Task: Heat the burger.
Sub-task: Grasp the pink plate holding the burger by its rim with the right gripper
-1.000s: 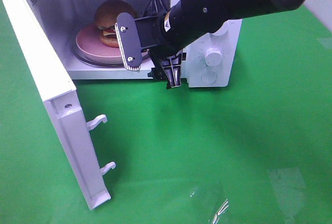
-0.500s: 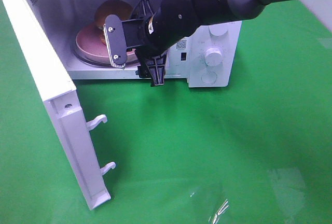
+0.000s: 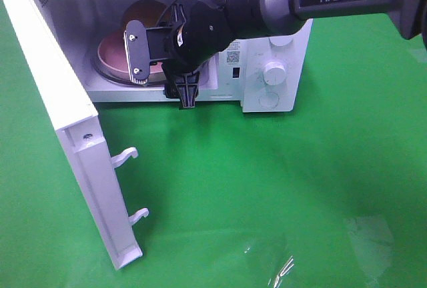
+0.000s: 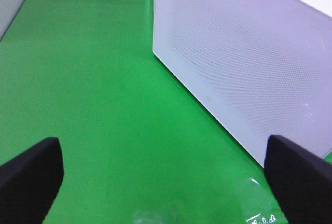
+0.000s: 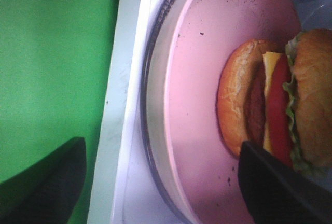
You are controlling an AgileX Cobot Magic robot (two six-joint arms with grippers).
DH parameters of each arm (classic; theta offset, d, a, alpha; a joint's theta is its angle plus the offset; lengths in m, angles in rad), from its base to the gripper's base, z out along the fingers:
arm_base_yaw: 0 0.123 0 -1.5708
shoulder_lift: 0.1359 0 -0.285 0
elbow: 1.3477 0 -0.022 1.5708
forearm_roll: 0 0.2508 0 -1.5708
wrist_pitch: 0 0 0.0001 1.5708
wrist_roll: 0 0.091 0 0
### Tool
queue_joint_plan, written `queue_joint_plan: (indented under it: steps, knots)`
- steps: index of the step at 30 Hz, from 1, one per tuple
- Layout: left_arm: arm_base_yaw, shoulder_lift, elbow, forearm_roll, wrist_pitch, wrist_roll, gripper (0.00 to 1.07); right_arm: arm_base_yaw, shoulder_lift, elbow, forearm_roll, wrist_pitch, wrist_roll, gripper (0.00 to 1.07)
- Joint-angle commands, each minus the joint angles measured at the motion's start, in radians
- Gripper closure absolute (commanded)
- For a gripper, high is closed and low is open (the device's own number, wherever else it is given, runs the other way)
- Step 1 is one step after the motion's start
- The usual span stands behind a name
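Note:
The burger [image 3: 142, 11] sits on a round pink plate [image 3: 110, 52] inside the open white microwave [image 3: 272, 43]; only the top of its bun shows past my right arm. The right wrist view shows the burger [image 5: 282, 99] close up, with bun, lettuce, tomato, cheese and patty, on the plate [image 5: 202, 79]. My right gripper [image 3: 162, 75] is open at the microwave's mouth, just in front of the plate and holding nothing. It also shows open in the right wrist view [image 5: 161, 187]. My left gripper [image 4: 166, 182] is open and empty over the green cloth.
The microwave door [image 3: 63, 108] stands swung out to the left, with two latch hooks [image 3: 124, 157] on its edge. Its outer face [image 4: 238, 58] covers the upper right of the left wrist view. The control knob [image 3: 273, 72] is on the right panel. A glass turntable rim [image 5: 150, 130] rings the plate.
My right gripper has moved left and toward the microwave's opening, so it now covers more of the burger. It has stayed open. The burger, plate and door have not moved.

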Motion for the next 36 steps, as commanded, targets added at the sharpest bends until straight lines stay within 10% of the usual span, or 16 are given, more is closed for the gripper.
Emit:
queue_joint_plan:
  steps: [1, 36]
  knots:
    - [0.004, -0.017, 0.003, -0.005, -0.008, -0.005, 0.10, -0.008, 0.019, -0.023, 0.013, 0.010, 0.010, 0.30]
    - [0.004, -0.017, 0.003, -0.005, -0.008, -0.005, 0.10, -0.033, 0.192, -0.231, 0.095, 0.036, 0.012, 0.31]
